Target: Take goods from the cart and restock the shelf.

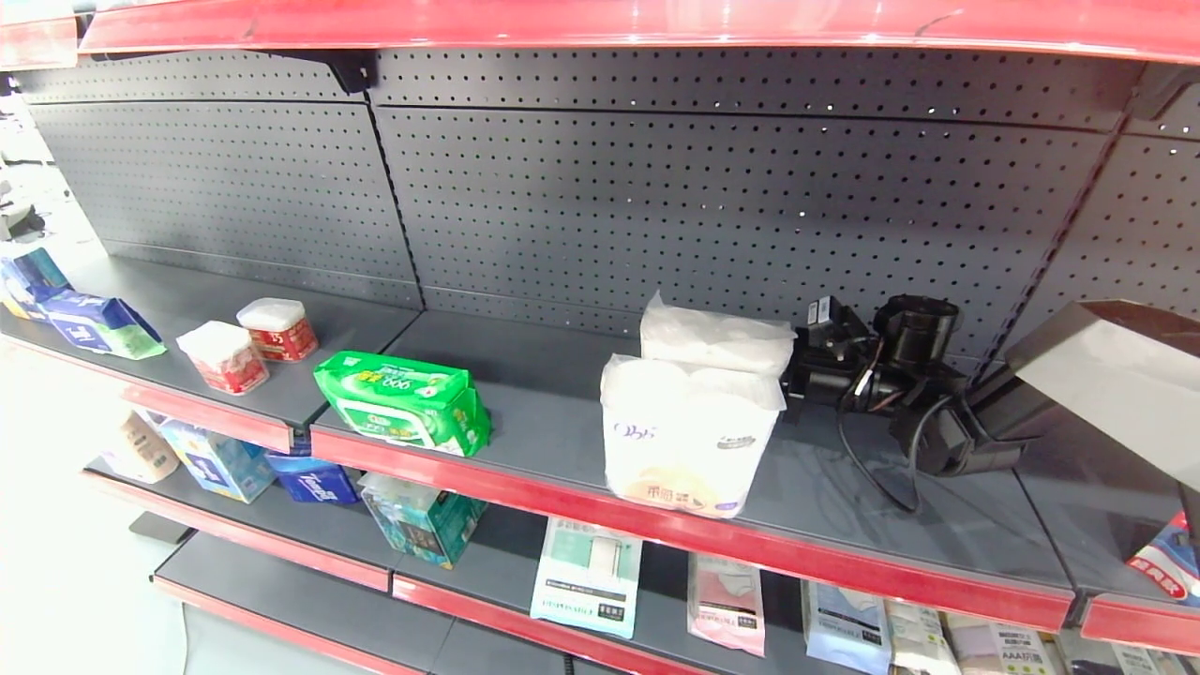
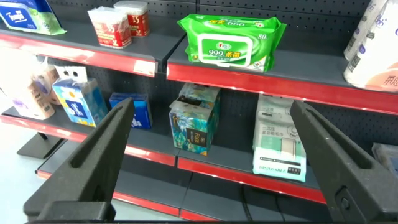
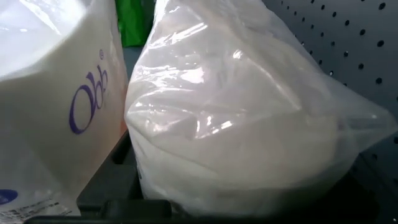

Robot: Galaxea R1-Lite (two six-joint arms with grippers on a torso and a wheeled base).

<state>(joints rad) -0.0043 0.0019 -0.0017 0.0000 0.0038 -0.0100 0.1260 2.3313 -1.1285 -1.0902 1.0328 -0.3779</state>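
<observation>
Toward the back edge of the upper shelf (image 1: 544, 375), a soft white pack (image 1: 717, 337) sealed in clear, crinkled wrap is seen lying just behind a taller pack of paper rolls (image 1: 689, 436). Its long axis is laid along the shelf, one end met by the right gripper (image 1: 804, 367), whose hold cannot be told. The left gripper (image 2: 211, 106) is spread wide, grasping nothing.

Two white packs (image 1: 689, 436), two tubs (image 1: 223, 356)

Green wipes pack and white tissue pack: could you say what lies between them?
Head view: only bare shelf between green wipes pack and white tissue pack.
</observation>
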